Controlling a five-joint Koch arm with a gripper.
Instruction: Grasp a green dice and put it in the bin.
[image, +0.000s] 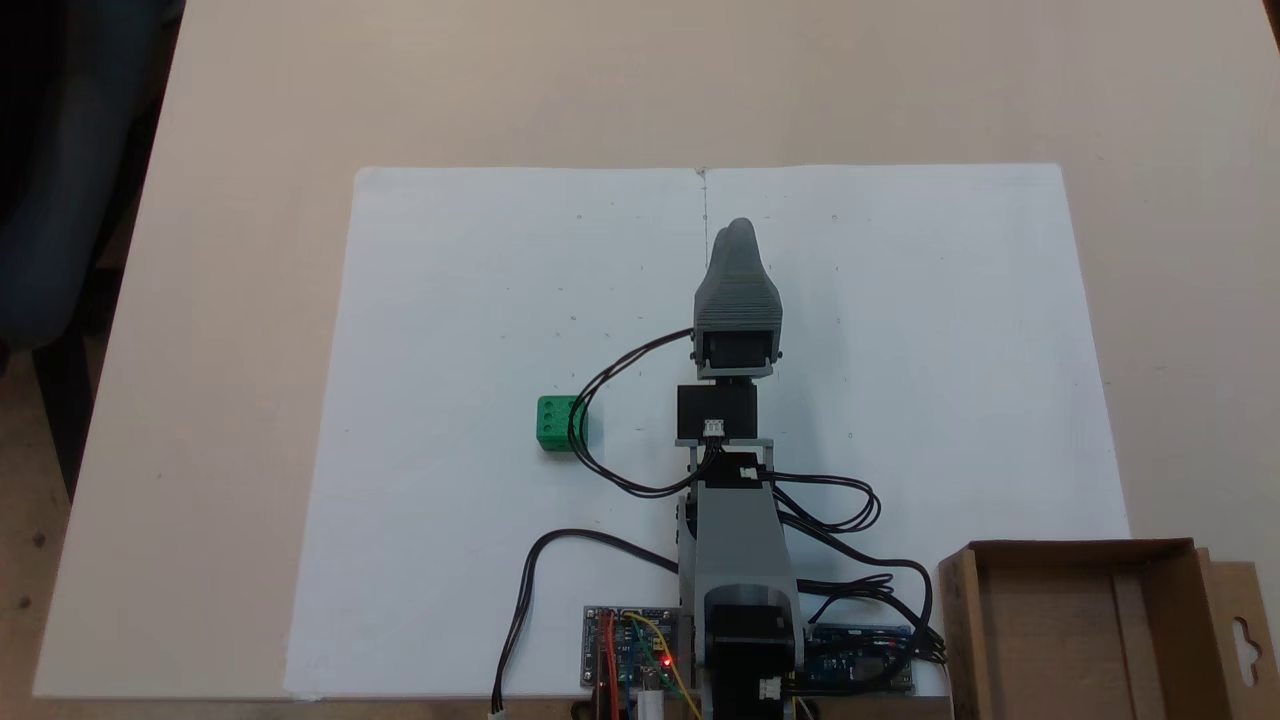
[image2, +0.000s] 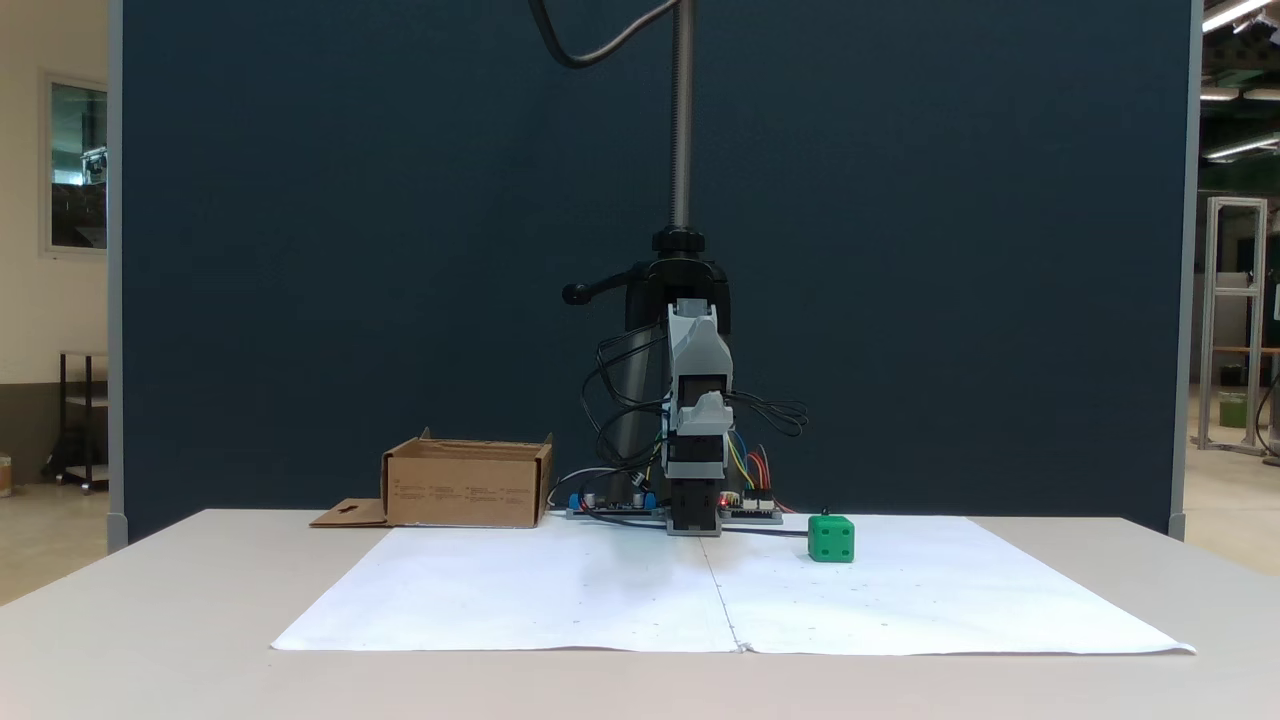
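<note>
Green dice (image: 556, 422): rigid, light, smooth plastic (likely slippery); grip 2 opposite flat faces.
Jaws: gripper (image: 741, 232) about level, opening can't be told.
Bin (image: 1085, 640): well apart.

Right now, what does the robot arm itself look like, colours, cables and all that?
The arm is built of light grey plastic shells joined by black boxy motors with small white connectors. The gripper is a ribbed grey wedge tapering to a rounded tip. Thin black cables loop out from its joints, and circuit boards with a red light and coloured wires sit at its base.
</note>
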